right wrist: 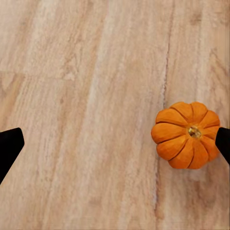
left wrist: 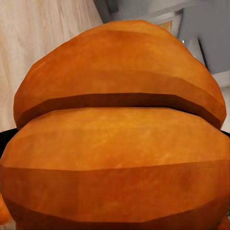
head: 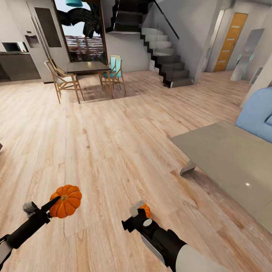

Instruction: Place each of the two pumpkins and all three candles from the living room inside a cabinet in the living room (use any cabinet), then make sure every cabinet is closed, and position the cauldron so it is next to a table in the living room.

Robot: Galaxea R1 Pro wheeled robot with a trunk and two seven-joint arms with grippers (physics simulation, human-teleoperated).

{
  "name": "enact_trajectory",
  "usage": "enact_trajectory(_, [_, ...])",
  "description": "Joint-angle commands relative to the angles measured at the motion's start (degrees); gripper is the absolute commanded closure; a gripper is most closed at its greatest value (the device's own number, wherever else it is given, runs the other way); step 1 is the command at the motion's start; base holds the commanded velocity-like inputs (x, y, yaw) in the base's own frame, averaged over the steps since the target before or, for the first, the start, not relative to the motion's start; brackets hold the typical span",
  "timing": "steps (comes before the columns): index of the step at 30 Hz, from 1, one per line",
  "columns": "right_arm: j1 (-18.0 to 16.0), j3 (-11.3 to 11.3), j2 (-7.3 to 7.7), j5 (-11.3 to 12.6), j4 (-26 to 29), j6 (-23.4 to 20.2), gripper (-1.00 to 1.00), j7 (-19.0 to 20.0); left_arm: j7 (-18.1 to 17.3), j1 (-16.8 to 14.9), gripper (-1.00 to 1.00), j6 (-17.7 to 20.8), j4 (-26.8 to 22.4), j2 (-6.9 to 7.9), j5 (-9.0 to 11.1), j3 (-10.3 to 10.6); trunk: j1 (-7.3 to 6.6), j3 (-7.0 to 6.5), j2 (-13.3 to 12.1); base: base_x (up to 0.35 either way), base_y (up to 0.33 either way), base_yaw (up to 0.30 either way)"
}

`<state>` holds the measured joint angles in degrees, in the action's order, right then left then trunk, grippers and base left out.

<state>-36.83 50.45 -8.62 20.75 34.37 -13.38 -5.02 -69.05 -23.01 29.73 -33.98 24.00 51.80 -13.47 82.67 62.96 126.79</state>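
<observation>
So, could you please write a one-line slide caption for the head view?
Left gripper carries a pumpkin over the wooden floor, heading toward a dining table and stairs.

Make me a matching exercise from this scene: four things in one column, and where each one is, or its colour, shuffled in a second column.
Things:
1. left pumpkin
2. right pumpkin
3. sofa
4. dining table

Descriptions:
a. pale blue, at the head view's right edge
b. held in the left gripper
c. dark top, flanked by wooden chairs
d. beside one fingertip of the open right gripper

Pairs: 1-b, 2-d, 3-a, 4-c
</observation>
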Motion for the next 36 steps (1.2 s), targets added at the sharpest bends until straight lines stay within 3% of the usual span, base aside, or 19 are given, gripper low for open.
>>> enact_trajectory(1, [0.0,0.0,0.0,0.0,0.1,0.0,-1.0,0.0,-0.1,0.0,1.0,0.1,0.0,-0.02,0.1,-0.1,0.0,0.0,0.0,0.336,0.0,0.0])
enact_trajectory(27, [0.0,0.1,-0.02,-0.1,0.0,0.0,-1.0,0.2,-0.1,0.0,1.0,0.2,0.0,0.0,0.2,-0.1,0.0,0.0,0.0,0.33,0.024,0.0])
enact_trajectory(36, [0.0,0.1,0.02,-0.3,0.3,-0.1,-1.0,0.5,-0.1,0.0,1.0,0.0,0.0,-0.09,0.1,0.0,0.0,0.0,0.0,0.047,0.016,0.0])
